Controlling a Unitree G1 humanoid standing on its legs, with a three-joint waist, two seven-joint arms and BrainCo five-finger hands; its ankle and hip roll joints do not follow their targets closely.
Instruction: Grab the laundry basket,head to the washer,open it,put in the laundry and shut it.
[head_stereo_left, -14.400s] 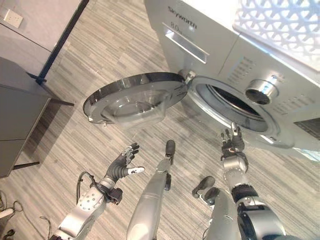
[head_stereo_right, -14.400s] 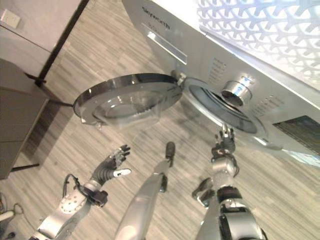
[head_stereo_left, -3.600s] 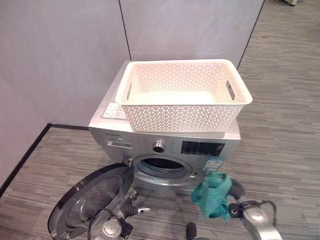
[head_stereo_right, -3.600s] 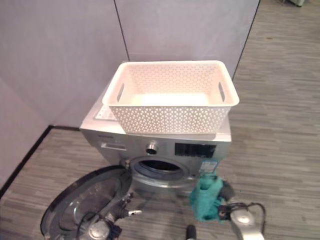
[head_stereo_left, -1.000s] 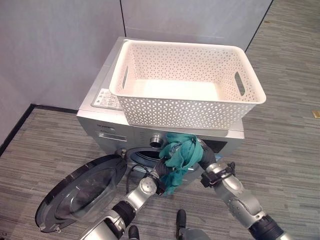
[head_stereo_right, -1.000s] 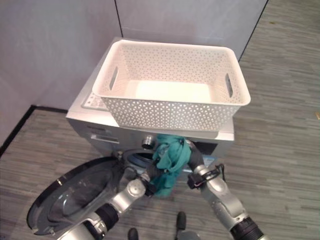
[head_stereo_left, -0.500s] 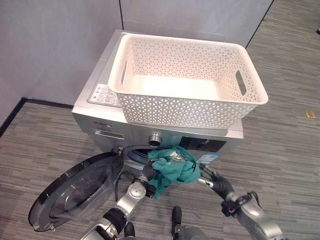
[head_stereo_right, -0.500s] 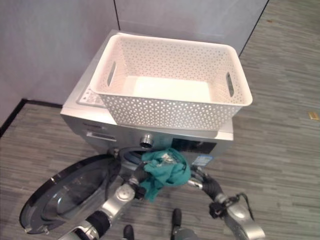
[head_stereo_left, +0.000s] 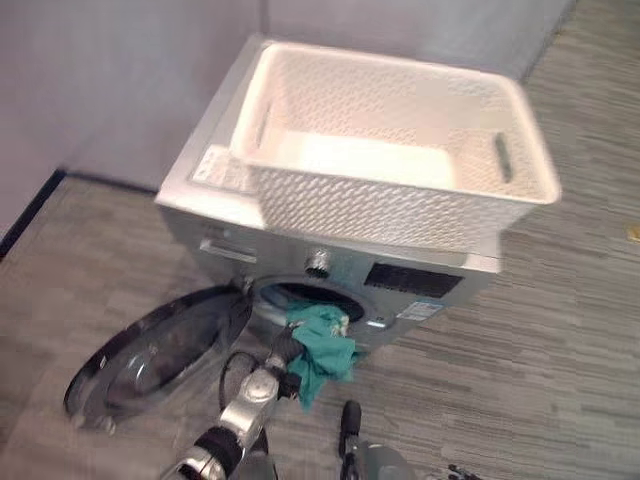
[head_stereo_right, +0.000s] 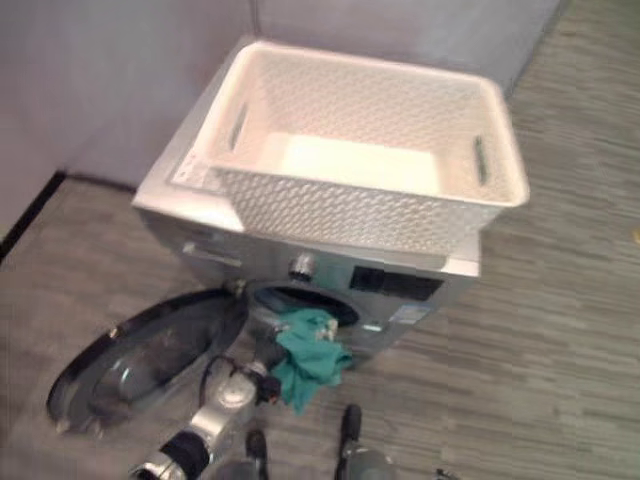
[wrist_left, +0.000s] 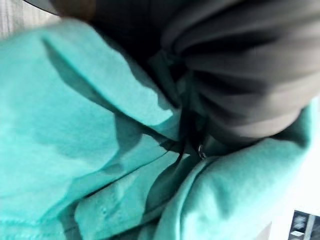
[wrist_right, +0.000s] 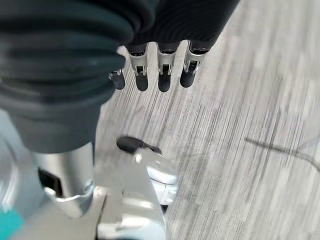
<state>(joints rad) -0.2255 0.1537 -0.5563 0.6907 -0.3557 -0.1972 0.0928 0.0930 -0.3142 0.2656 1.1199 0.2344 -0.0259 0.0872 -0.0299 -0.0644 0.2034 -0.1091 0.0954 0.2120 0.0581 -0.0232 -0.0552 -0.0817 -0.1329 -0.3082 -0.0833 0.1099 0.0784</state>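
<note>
Cloth around left robot hand

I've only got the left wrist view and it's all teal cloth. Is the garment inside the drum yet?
Observer: Not fully. In the eye views the teal garment drapes over the lower rim of the opening of the washer, with much of it hanging outside and the left hand against it.
Operator: Is the door in the way?
Observer: No. The door is swung wide to the robot's left, clear of the opening.
Operator: And the right hand?
Observer: The right hand is open, holds nothing, and its fingers point at the floor.
</note>
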